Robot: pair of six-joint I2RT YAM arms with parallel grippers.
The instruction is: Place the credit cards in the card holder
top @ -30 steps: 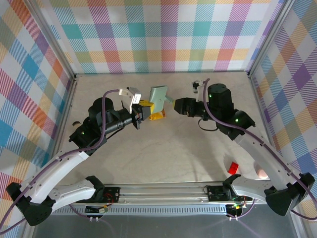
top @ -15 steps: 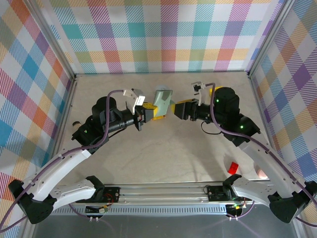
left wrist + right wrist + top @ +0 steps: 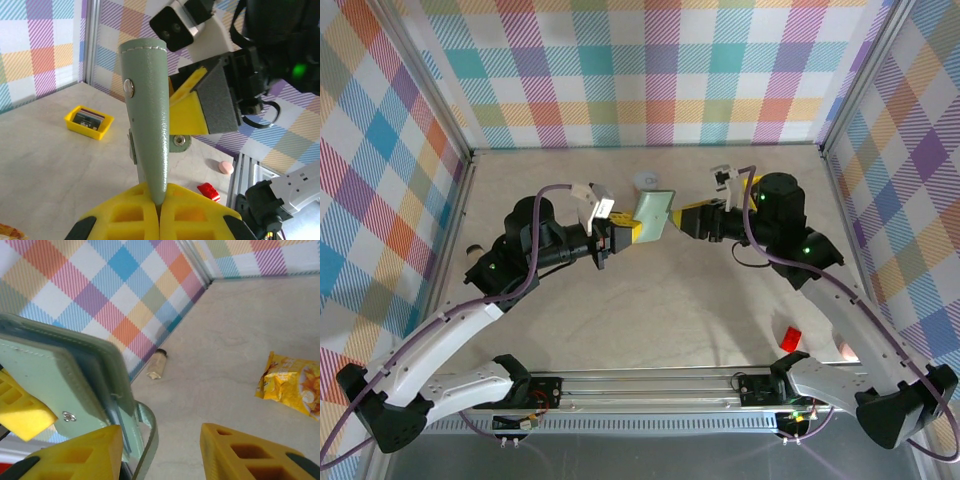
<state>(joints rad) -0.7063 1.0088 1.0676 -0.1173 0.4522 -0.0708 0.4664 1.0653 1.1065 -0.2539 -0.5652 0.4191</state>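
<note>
Pale marbled desk (image 3: 650, 310) boxed in by pastel plaid walls, seen from above with both arms reaching toward the far middle. Held up between them, clear of the desk, sage-green card holder (image 3: 653, 210), standing on edge and tapering downward in the left wrist view, snap stud showing on its side. Closed tight on its lower edge, left claw (image 3: 160, 209), yellow fingers pressed together around the soft material. Spread wide beside it, right claw (image 3: 160, 434), one yellow finger just beside or touching the holder's flap, the other well apart with bare desk in the gap; nothing gripped. Dark layers visible between the flaps from the right wrist, but impossible to tell card from lining. On the desk beyond the holder, small yellow tray (image 3: 82, 129) with credit cards (image 3: 90, 118) lying inside, a dark one on top, well apart from both claws. Elsewhere on the desk: crinkly orange-yellow snack packet (image 3: 290, 385) and a small red piece (image 3: 789, 337) near the right arm. Judged progress: early. Done so far: holder lifted and steadied in the air, apparently about to be prised open. Left to do: spreading the flaps enough to expose a slot, fetching each card from the tray, sliding them in one by one. No card in either claw at present.
</note>
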